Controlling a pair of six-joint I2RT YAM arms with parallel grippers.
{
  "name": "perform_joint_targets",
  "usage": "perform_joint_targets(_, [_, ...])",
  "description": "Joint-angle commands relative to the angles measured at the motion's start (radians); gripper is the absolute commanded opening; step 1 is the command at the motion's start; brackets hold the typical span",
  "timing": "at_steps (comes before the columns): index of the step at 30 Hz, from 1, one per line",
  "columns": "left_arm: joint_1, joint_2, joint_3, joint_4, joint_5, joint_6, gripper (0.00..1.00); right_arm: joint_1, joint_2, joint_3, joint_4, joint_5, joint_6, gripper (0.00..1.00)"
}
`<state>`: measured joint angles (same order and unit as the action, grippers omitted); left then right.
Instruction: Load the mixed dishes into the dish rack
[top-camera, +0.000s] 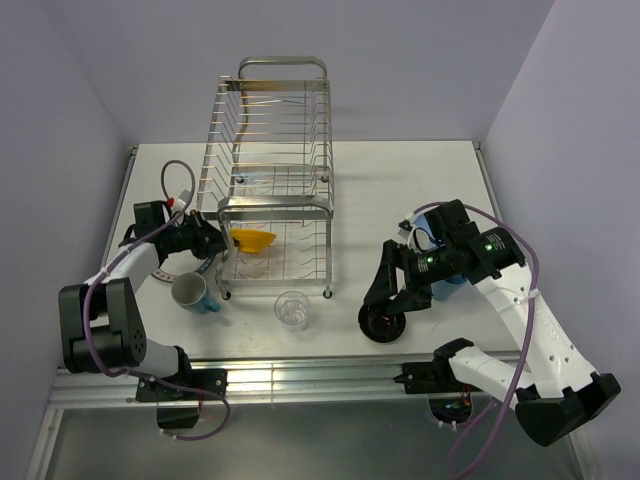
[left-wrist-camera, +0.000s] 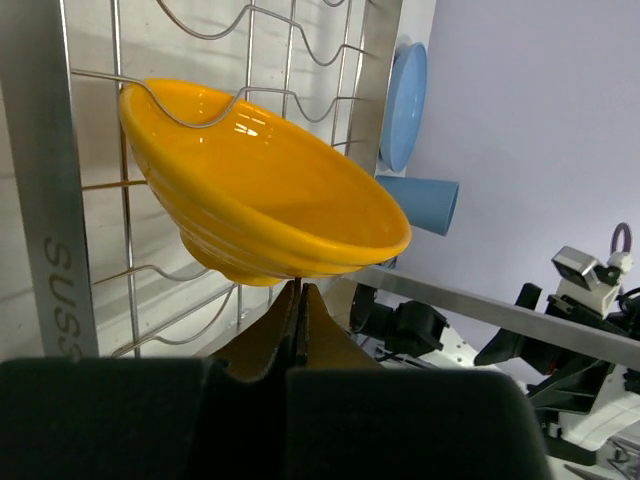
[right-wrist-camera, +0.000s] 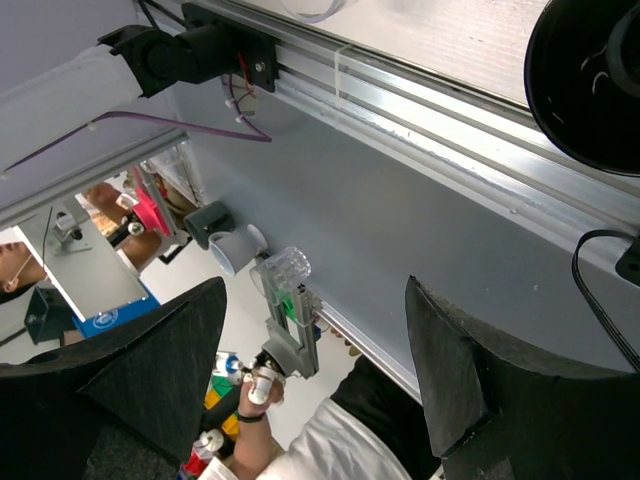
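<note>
Left gripper (left-wrist-camera: 299, 305): fingers were together, just under yellow bowl (left-wrist-camera: 270, 190) in rack (left-wrist-camera: 45, 200).
Right gripper (right-wrist-camera: 315, 295): fingers were apart, near black bowl (right-wrist-camera: 590, 90).

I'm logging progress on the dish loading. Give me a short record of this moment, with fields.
rack: silver wire rack, middle of the table
in rack: yellow bowl, lower tier, tilted
outside rack, on table: mug, glass, black bowl
left tool: shut, right under the yellow bowl
right tool: open, holding nothing, beside the black bowl
</note>
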<state>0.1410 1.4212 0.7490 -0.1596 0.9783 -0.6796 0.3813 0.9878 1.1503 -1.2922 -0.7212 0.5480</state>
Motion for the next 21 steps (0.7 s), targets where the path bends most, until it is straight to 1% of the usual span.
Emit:
perform_joint_targets(1, [-0.02,0.034,0.059,0.072,-0.01,-0.029,0.0,-0.005,-0.028,-0.014,0.033,0.014,0.013,0.79])
perform_joint_targets(5, [-0.032,0.064,0.087,0.077,-0.015,-0.038,0.0,-0.004,-0.035,-0.021,0.036,0.017,0.021,0.79])
perform_joint_targets(8, [-0.034,0.079,0.099,0.109,-0.004,-0.057,0.0,-0.005,-0.04,-0.027,0.037,0.016,0.024,0.79])
perform_joint_targets(12, [-0.032,0.084,0.127,0.094,-0.012,-0.052,0.0,-0.005,-0.04,-0.029,0.034,0.019,0.021,0.79])
perform_joint_targets(21, [-0.032,0.119,0.145,0.121,-0.007,-0.075,0.0,-0.005,-0.048,-0.054,0.048,0.008,0.026,0.79])
